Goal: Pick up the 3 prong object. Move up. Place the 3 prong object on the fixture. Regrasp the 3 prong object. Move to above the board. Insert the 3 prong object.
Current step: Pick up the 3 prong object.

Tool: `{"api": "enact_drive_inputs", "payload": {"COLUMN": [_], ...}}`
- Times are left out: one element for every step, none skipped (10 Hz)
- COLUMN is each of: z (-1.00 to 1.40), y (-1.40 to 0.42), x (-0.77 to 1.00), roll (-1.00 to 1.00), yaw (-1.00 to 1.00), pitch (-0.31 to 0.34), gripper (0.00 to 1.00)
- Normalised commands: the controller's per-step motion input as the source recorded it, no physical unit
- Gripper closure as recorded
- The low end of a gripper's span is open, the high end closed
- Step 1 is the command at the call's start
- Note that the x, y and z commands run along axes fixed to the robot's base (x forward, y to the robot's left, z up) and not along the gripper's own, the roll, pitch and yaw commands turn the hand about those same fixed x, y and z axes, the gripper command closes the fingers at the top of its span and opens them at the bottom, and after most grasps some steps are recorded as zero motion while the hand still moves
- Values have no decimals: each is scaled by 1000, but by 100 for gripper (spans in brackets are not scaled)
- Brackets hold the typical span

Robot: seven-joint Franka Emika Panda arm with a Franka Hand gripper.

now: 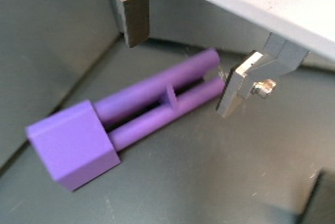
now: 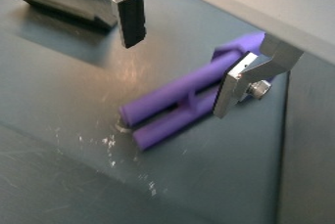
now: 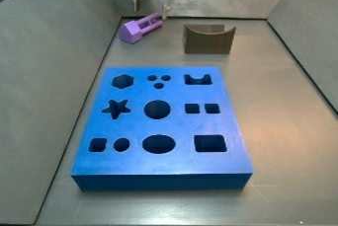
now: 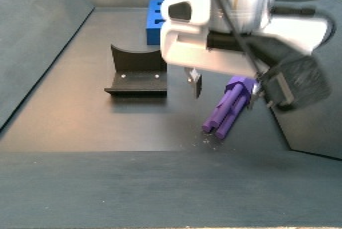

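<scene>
One step is in hand, the first: picking up the 3 prong object [image 1: 124, 111]. It lies flat on the grey floor near the back wall, prongs pointing one way and its square body the other, well apart from the board [image 3: 161, 121] and to one side of the fixture [image 3: 207, 38], which stands empty.

The gripper [image 1: 183, 57] hangs low over the prong end of the piece. In both wrist views its jaws stand wide apart and released, with the prongs running between them. One finger [image 1: 135, 18] is clear of the piece, with bare floor showing between pad and plastic. Its opposite finger [image 2: 237, 89] sits right at the outer prong; whether it is touching or only just beside it cannot be told from these views. Nothing is held.

Judging from this, the next move calls for a little more descent if the pads are not yet level with the prongs, then closing squarely across them. A risk is that the nearer finger pushes the piece sideways before its partner arrives, so the light piece may skid or turn on the floor.
</scene>
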Motion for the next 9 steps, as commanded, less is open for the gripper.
{"api": "enact_drive_inputs", "payload": {"z": [-331, -291, -243, -243, -277, -349, -374, -409, -320], "y": [186, 266, 291, 306, 203, 0, 0, 0, 0], "x": [6, 0, 0, 23, 126, 209, 140, 83, 26], "roll": [-366, -397, -420, -427, -409, -299, -199, -207, -206], "yaw": [-486, -383, -337, -326, -251, -154, -120, -117, -117], "pitch": [-106, -139, -114, -81, -29, 0, 0, 0, -10], "gripper": [0, 0, 0, 0, 0, 0, 0, 0, 0]}}
